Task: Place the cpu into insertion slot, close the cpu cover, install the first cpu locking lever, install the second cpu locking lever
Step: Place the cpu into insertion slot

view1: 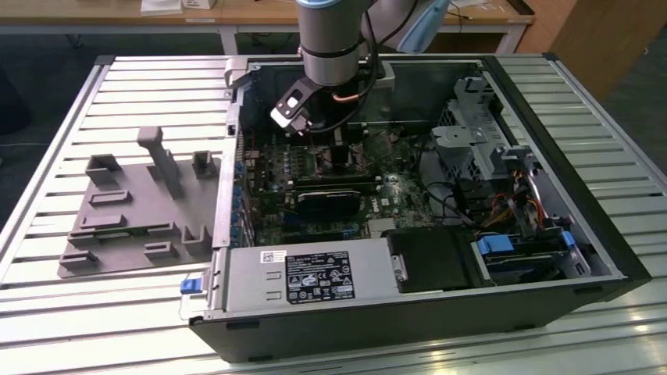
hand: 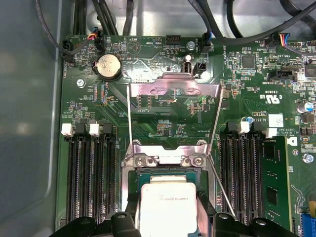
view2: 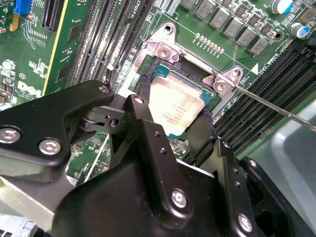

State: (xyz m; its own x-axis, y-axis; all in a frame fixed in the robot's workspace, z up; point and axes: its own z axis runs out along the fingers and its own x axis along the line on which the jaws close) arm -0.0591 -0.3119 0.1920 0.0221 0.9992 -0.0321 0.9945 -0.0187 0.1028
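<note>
Judging by its thin, flat build, the cpu (view2: 174,101) looked light and stiff yet delicate, slick on its metal face, and best taken by two opposite edges with nothing pressing on the face or the underside. The gripper (view2: 175,111) held it just so: in the second wrist view its black fingers (view2: 141,101) were closed against two opposite sides of the chip, which sat squarely between the tips. The chip lay over the insertion slot (view2: 197,79), lined up with the black rim; whether it was fully seated or a shade above could not be told. In the first wrist view the cpu cover (hand: 173,89) stood swung open, clear of the slot, with a thin wire lever (hand: 129,118) raised beside it. In the exterior view the gripper (view1: 339,148) reached down into the open computer case (view1: 615,258).
</note>
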